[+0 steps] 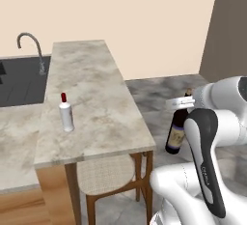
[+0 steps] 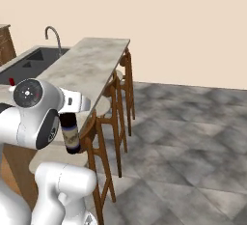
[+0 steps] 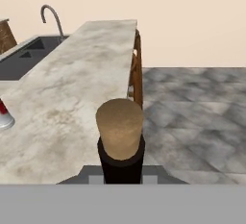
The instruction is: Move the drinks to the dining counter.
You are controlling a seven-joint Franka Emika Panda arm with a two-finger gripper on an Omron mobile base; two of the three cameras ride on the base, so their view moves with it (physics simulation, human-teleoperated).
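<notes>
Left base view, pincer (image 1: 187,102) clamped on wine bottle (image 1: 176,132), pale label unreadable, beside dining counter (image 1: 91,103).

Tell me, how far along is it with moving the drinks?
Done: the small white bottle with red cap stands on the dining counter. In hand: the tool holds the dark wine bottle beside the counter's edge, over the floor. The wine bottle isn't on the counter yet.

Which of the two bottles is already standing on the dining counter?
The small white bottle with the red cap stands on the counter. The dark wine bottle hangs in the gripper, beside the counter over the floor.
</notes>
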